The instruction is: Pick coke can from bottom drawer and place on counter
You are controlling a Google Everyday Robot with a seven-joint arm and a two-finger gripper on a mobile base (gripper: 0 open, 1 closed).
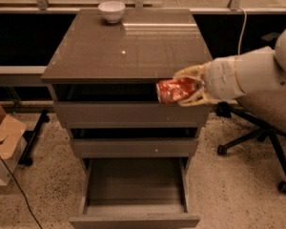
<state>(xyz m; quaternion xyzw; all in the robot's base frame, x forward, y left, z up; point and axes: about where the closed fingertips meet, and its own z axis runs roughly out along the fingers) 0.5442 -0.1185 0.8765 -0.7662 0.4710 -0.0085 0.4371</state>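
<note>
Camera view is showing the counter topping the cabinet and the bottom drawer sitting pulled open. The gripper is hovering at the counter's front right edge, its fingers clasping the coke can, which is lying sideways just above counter level. A white bowl is sitting at the back.

The counter is stretching away up and to the left of the gripper, which is hanging just in front of the counter's front right corner, a little above its edge, fingers clasping the coke can. A white bowl is sitting upright on the glossy top near the back edge, far up and left of the gripper and well apart from it. Pale light is reflecting off the surface between the two.
</note>
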